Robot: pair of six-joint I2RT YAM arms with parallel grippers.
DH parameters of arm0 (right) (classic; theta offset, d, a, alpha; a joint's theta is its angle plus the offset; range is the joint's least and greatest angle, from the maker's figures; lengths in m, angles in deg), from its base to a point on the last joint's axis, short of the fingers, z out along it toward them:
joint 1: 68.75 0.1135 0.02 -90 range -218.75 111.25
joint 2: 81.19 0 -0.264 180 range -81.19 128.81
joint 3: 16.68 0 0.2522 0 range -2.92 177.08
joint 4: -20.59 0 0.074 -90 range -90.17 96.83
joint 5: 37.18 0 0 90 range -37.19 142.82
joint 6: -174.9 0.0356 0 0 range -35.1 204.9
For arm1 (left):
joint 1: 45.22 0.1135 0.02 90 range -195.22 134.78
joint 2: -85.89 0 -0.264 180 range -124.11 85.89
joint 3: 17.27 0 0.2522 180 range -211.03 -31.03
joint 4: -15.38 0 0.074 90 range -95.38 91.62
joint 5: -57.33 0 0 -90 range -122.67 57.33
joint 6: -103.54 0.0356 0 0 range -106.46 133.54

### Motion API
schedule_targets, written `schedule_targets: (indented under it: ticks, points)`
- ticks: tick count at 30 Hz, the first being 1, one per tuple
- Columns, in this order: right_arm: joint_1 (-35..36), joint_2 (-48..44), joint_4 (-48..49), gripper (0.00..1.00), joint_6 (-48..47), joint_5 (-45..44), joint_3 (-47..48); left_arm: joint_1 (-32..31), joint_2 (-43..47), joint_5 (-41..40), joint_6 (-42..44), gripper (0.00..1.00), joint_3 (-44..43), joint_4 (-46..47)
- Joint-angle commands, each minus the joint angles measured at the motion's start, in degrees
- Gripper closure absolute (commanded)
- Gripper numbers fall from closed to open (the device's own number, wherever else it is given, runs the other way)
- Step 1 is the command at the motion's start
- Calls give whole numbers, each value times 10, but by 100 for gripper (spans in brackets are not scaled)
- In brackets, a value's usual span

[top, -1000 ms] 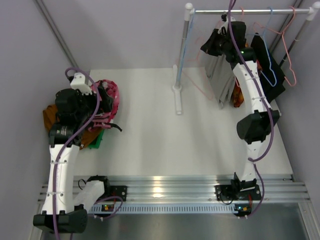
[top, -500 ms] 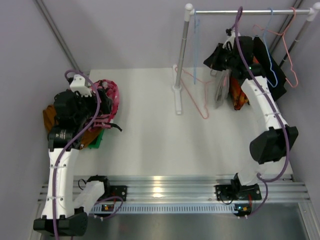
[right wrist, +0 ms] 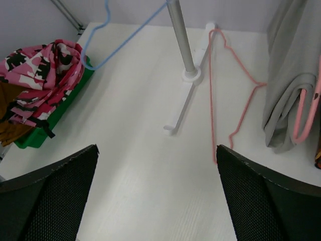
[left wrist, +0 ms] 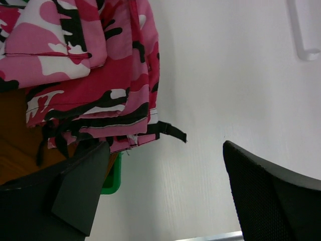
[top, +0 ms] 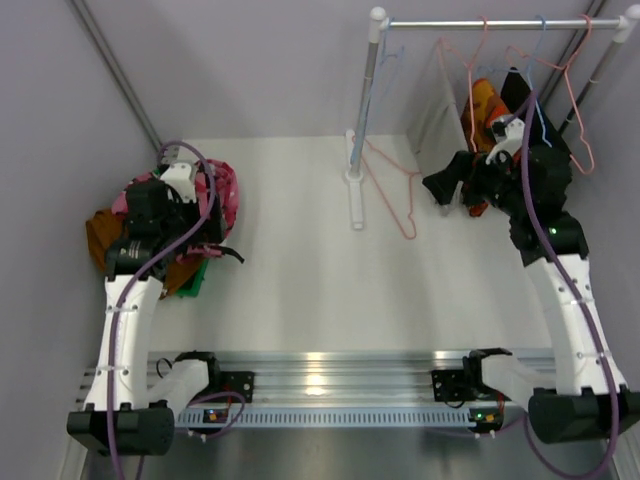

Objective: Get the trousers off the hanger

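The pink trousers (top: 222, 190) with white-and-black print lie heaped at the table's left, over a mustard-brown pair (top: 97, 235). My left gripper (top: 205, 212) hovers over that heap, and in its wrist view the jaws (left wrist: 165, 196) stand open and empty beside the pink cloth (left wrist: 85, 60). My right gripper (top: 447, 185) hangs near the rack, open and holding nothing (right wrist: 158, 196). A grey garment (right wrist: 288, 75) hangs on a pink hanger behind it, apart from the fingers. The right wrist view also takes in the pink trousers (right wrist: 45, 70) across the table.
A green bin (top: 195, 282) sits under the heap. The rack's pole (top: 365, 100) stands mid-table with its bar (top: 500, 22) above. A bare pink hanger (top: 395, 195) leans on the table. An orange patterned garment (top: 483, 100) and a black one (top: 520, 95) hang on the rack.
My right gripper has opened, let go of the grey garment and drawn back from the rack toward the near side. The left arm has shifted slightly over the heap.
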Motion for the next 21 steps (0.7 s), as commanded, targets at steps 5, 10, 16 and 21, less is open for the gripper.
schedule_targets:
  ticks: [5, 10, 16, 21]
  points:
    - [-2, -144, -8, 1, -89, -9, -65, 1, 22, -50, 23, 1, -54, -29]
    - [-2, -205, -26, 1, -82, -17, -96, 1, 59, -63, 19, 1, -40, -17]
    - [-2, -232, -39, 0, -77, -19, -103, 1, 79, -71, 26, 1, -37, -17]
    - [-2, -246, -45, 0, -75, -16, -105, 1, 97, -83, 23, 1, -37, -17]
